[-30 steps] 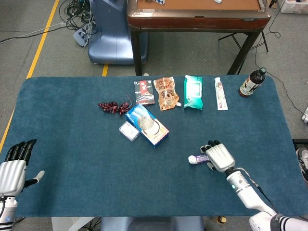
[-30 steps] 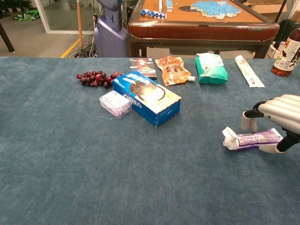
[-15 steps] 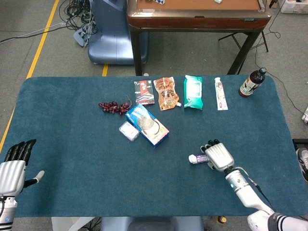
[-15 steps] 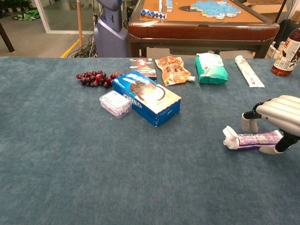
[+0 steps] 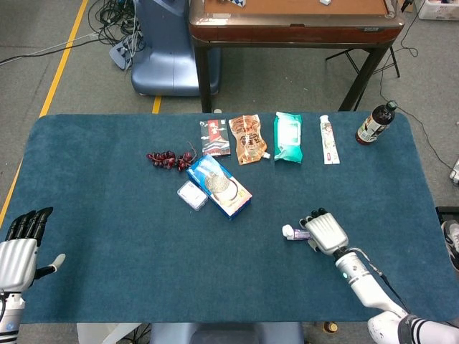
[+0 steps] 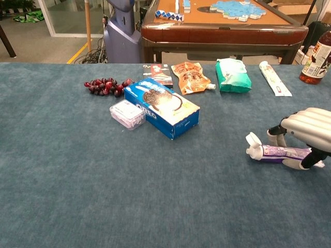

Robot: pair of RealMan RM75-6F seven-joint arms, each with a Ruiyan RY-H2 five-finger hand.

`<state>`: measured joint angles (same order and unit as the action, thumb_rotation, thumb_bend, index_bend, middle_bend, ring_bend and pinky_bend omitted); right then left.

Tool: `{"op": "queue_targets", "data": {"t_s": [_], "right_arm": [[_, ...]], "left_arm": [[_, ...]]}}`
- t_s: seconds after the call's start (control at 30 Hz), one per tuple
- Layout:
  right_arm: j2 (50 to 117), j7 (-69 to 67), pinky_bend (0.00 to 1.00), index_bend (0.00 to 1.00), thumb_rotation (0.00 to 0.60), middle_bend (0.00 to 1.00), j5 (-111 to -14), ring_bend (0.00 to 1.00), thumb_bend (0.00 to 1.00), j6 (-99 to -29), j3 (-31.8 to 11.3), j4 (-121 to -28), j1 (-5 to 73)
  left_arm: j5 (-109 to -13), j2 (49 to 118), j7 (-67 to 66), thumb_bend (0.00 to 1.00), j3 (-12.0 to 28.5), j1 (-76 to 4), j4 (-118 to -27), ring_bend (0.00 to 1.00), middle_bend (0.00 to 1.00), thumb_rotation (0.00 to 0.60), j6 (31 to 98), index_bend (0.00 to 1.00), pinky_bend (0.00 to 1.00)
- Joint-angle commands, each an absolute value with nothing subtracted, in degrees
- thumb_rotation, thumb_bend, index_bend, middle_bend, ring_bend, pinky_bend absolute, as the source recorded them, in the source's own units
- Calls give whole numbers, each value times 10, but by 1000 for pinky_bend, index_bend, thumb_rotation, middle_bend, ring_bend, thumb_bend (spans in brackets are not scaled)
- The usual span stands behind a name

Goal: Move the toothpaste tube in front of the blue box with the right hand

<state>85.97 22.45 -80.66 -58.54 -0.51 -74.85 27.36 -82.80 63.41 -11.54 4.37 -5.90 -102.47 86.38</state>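
Observation:
A purple and white toothpaste tube lies flat on the blue cloth, its white cap pointing left. My right hand grips the tube's rear half, fingers over the top and thumb beneath. The blue box, a cookie carton, lies up and to the left of the tube with a wide gap between them. At the table's near-left corner my left hand hangs with fingers apart and holds nothing; the chest view does not show it.
A small clear plastic case sits left of the box, dark grapes beyond it. Along the far edge lie a dark packet, an orange pouch, a green wipes pack, a white tube and a brown bottle.
The right hand has moved slightly down and closed further around the toothpaste tube, which still lies flat in about the same place. The left hand has barely moved.

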Motion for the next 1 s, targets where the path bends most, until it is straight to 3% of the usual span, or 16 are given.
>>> {"op": "queue_targets", "data": {"t_s": [0.03, 0.13, 0.3, 0.5, 0.83, 0.9, 1.0], "right_arm": [[860, 226, 265, 510, 564, 528, -802, 334, 400, -579, -6, -748, 275], [859, 219, 265, 551, 597, 558, -803, 367, 473, -579, -8, -751, 278], [841, 208, 293, 626, 600, 633, -806, 449, 647, -577, -14, -769, 285], [790, 197, 339, 691, 600, 681, -797, 516, 738, -545, -24, -835, 306], [677, 254, 370, 741, 600, 716, -730, 571, 781, -461, -62, -980, 372], [658, 267, 371, 743, 600, 717, -704, 573, 785, -439, -70, -1006, 391], [637, 293, 371, 752, 600, 718, -663, 572, 792, -409, -79, -1034, 424]], "left_arm": [[-828, 634, -116, 180, 44, -59, -1025, 63, 89, 600, 864, 0, 48], [-829, 633, -115, 179, 44, -59, -1026, 63, 89, 600, 864, 0, 48], [-832, 624, -111, 180, 45, -69, -1032, 63, 89, 600, 849, 0, 49], [-844, 604, -105, 180, 49, -102, -1043, 63, 89, 600, 802, 0, 49], [-872, 581, -27, 180, 60, -196, -1035, 78, 99, 600, 673, 0, 48], [-879, 581, -19, 180, 60, -218, -1025, 113, 134, 600, 645, 5, 53], [-890, 581, -12, 180, 58, -251, -1014, 242, 274, 600, 600, 42, 86]]}}
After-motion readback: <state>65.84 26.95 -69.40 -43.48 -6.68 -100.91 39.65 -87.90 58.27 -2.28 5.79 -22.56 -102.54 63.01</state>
